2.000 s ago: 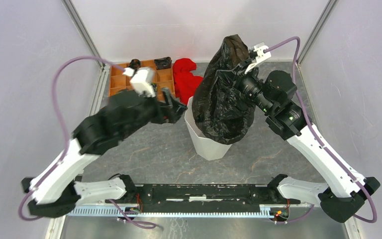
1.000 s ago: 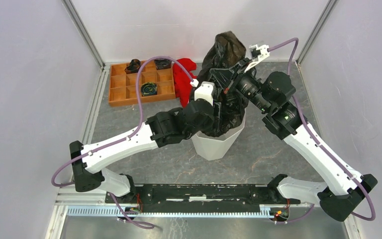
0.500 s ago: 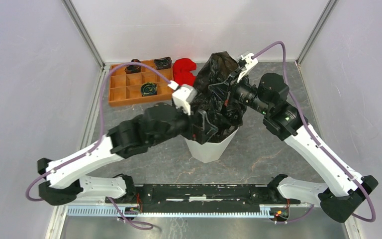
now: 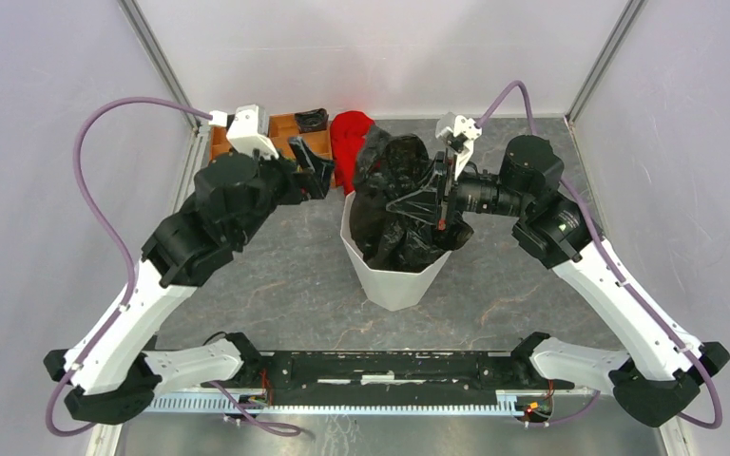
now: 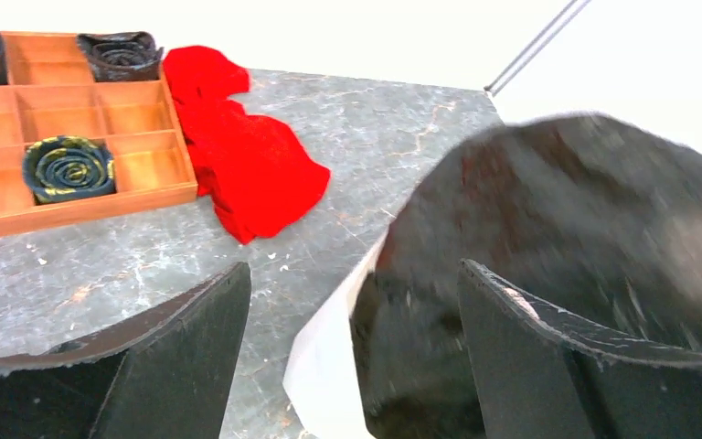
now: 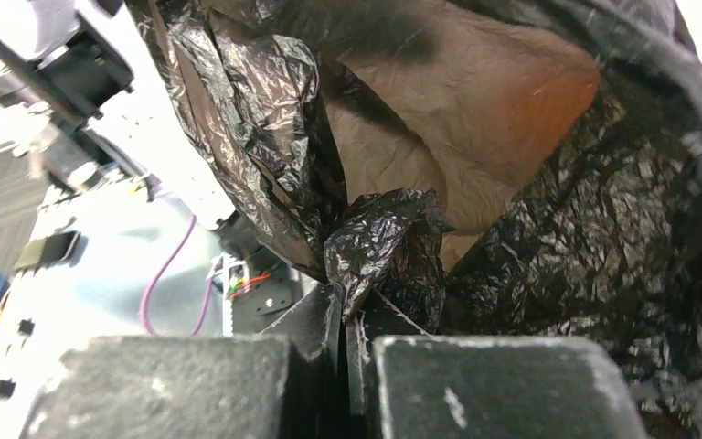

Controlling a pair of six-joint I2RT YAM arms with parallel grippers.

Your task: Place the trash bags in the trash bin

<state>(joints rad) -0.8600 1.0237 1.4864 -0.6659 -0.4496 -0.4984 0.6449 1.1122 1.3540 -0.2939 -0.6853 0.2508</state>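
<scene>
The black glossy trash bag is bunched up inside the white trash bin at the table's middle, its top heaped above the rim. My right gripper is shut on a fold of the bag at the bin's right side. My left gripper is open and empty, up to the left of the bin. In the left wrist view the bag and the bin's white rim lie between and beyond its spread fingers.
A brown wooden compartment tray with rolled dark items stands at the back left, also in the left wrist view. A red cloth heap lies beside it, just behind the bin. Grey walls enclose the table.
My left arm has pulled back from the bag to the left and up, its gripper empty. My right gripper has lowered the bag further into the bin.
</scene>
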